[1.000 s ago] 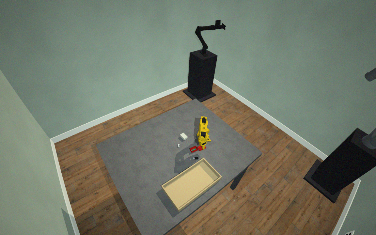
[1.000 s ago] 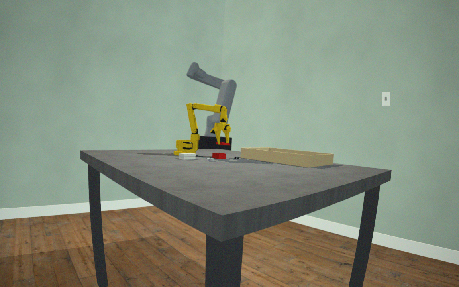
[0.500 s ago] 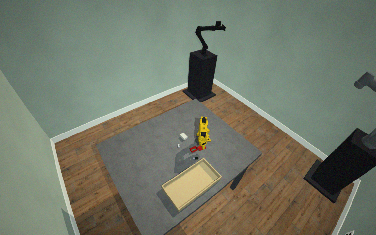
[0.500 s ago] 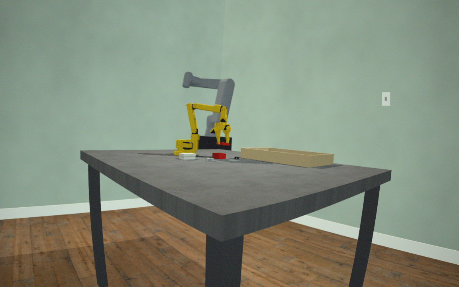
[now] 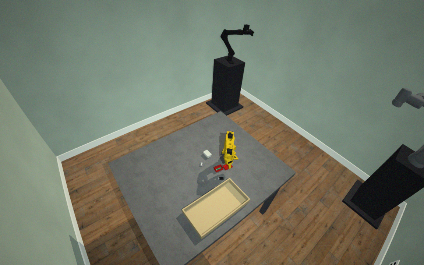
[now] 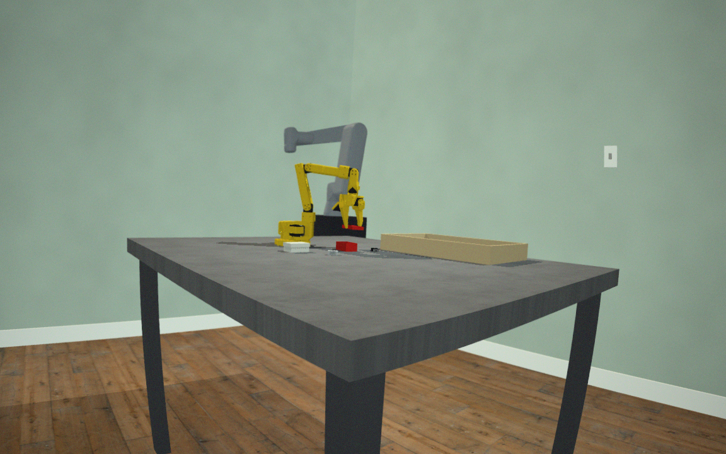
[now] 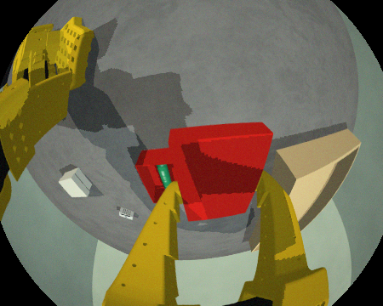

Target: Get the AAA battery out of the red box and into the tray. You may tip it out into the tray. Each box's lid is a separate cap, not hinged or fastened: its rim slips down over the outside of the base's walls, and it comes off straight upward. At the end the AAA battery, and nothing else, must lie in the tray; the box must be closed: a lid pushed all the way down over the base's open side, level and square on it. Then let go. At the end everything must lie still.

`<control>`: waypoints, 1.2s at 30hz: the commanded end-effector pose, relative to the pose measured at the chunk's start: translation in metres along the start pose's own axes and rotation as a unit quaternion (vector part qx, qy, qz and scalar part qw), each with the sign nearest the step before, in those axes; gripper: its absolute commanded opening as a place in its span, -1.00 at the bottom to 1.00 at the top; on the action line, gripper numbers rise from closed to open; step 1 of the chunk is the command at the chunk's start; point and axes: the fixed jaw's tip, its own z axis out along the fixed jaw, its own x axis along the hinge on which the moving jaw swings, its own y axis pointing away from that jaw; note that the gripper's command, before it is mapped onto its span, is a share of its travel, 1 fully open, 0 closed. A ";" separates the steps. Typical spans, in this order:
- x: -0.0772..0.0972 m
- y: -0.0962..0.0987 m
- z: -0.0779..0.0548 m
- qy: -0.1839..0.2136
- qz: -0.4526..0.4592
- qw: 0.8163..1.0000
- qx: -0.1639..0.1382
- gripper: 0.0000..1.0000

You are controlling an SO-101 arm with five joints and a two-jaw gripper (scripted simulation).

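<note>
My gripper is shut on the red lid, with one finger at each side. The lid hangs above the table and looks about level in the exterior view. The red box base stands open on the table, beside and below the lid. The green AAA battery lies inside it, partly hidden by a fingertip in the wrist view. The tan tray is empty.
A black USB stick lies between the base and the tray. A white box and a small pale item lie on the base's other side. The tray's walls stand up from the table.
</note>
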 end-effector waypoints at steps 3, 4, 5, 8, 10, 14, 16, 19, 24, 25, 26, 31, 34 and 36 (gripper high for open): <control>0.001 -0.004 -0.007 0.012 0.001 1.000 0.019 -0.56; 0.001 -0.004 -0.007 0.012 0.001 1.000 0.019 -0.56; 0.001 -0.004 -0.007 0.012 0.001 1.000 0.019 -0.56; 0.001 -0.004 -0.007 0.012 0.001 1.000 0.019 -0.56; 0.001 -0.004 -0.007 0.012 0.001 1.000 0.019 -0.56; 0.001 -0.005 -0.008 0.012 0.001 1.000 0.019 -0.56; 0.001 -0.005 -0.008 0.012 0.001 1.000 0.019 -0.56; 0.001 -0.005 -0.008 0.012 0.001 1.000 0.019 -0.56; 0.001 -0.005 -0.008 0.012 0.001 1.000 0.019 -0.56; 0.001 -0.005 -0.008 0.012 0.001 1.000 0.019 -0.56; 0.001 -0.005 -0.008 0.012 0.001 1.000 0.019 -0.56; 0.001 -0.005 -0.007 0.012 0.001 1.000 0.019 -0.56; 0.001 -0.006 -0.005 0.012 0.001 1.000 0.019 -0.56; 0.002 -0.006 -0.003 0.012 0.001 1.000 0.019 -0.56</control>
